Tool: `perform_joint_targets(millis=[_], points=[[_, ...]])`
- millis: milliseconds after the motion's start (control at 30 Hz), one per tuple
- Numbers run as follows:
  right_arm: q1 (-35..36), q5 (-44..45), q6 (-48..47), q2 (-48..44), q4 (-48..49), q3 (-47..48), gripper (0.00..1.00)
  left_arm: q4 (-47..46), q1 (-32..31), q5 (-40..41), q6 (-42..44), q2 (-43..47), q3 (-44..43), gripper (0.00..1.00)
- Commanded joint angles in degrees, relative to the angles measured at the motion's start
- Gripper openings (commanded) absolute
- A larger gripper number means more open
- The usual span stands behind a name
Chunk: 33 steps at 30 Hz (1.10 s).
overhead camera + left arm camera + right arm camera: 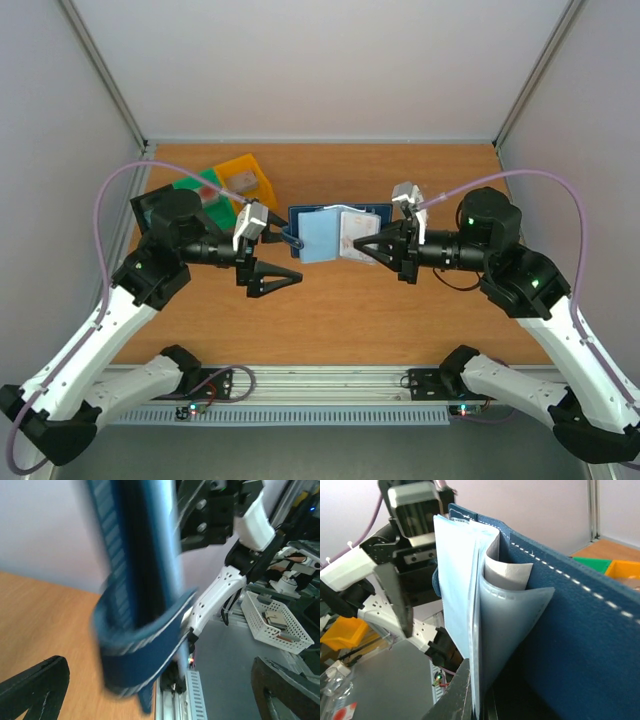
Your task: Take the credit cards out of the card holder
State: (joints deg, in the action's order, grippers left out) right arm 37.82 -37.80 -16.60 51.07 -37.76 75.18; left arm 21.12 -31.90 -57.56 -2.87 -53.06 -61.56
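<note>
Gripping the opened card holder (318,232) by its right half, right pincer (365,248) closed tight on it; left pincer (290,256) gaping wide, empty, holder's strap (145,655) just ahead; pale credit card (355,228) in pocket.

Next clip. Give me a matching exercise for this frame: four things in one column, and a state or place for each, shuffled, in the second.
Things
1. left gripper
2. right gripper
3. card holder
4. yellow bin

States or places
A. clamped shut on the holder's pale inner pockets
B. at the far left, next to the green bin
C. jaws wide open, gripping nothing
D. held up and spread open between the two arms

Pairs: 1-C, 2-A, 3-D, 4-B
</note>
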Motion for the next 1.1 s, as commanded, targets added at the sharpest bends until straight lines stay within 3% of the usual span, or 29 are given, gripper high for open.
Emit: perform_joint_targets(millis=[0,133,167,267,300,367,400,533,633,667,700,833,967,1067], points=[[-0.35,-1.32,-0.52,1.68,0.65,2.30,0.01,-12.95,-1.78,0.52,-4.47,0.20,0.62,0.99],[-0.29,-2.76,-0.71,2.58,-0.32,2.65,0.01,-16.71,-4.58,3.18,-7.39,-0.81,0.53,0.97],[-0.31,-3.06,-0.74,2.63,-0.48,2.63,0.01,-17.61,-4.89,3.69,-8.67,-1.19,0.42,0.88],[-0.29,-3.78,-1.33,2.71,-1.67,2.54,0.01,-18.40,-5.38,6.35,-11.01,-1.45,0.67,0.38],[-0.35,-4.00,-1.76,2.84,-2.41,2.57,0.01,-18.43,-5.40,7.61,-11.44,-1.27,0.98,0.26],[-0.35,-4.33,-3.29,3.49,-4.70,2.75,0.01,-18.50,-5.54,9.50,-12.34,-0.78,1.61,0.06],[-0.35,-4.04,-3.53,3.85,-5.71,2.86,0.01,-18.30,-5.54,9.91,-12.55,-0.55,1.88,0.01],[-0.30,-3.70,-3.79,4.18,-6.80,2.10,0.07,-17.18,-5.54,10.97,-12.68,1.27,3.57,0.00],[-0.30,3.23,-3.40,2.98,-8.40,2.31,0.50,-16.98,-5.52,14.22,-12.29,3.40,4.87,0.00],[-0.29,8.48,-2.96,2.19,-9.51,2.50,0.60,-16.93,-5.54,15.73,-12.12,4.00,5.13,0.00],[-0.37,11.89,-2.72,1.31,-10.22,2.56,0.64,-16.72,-5.54,17.13,-11.43,4.62,5.38,0.00],[-0.30,12.50,-3.09,-3.12,-10.73,2.46,0.69,-15.20,-5.54,20.46,-7.61,6.35,6.27,0.00],[-0.32,2.35,-1.83,-6.64,-6.12,1.45,0.57,-14.92,-5.52,21.42,-5.09,6.92,7.18,0.00],[-0.33,-1.94,0.52,-7.18,-1.65,0.38,0.55,-15.81,-5.47,20.19,-3.81,7.11,7.49,0.00]])
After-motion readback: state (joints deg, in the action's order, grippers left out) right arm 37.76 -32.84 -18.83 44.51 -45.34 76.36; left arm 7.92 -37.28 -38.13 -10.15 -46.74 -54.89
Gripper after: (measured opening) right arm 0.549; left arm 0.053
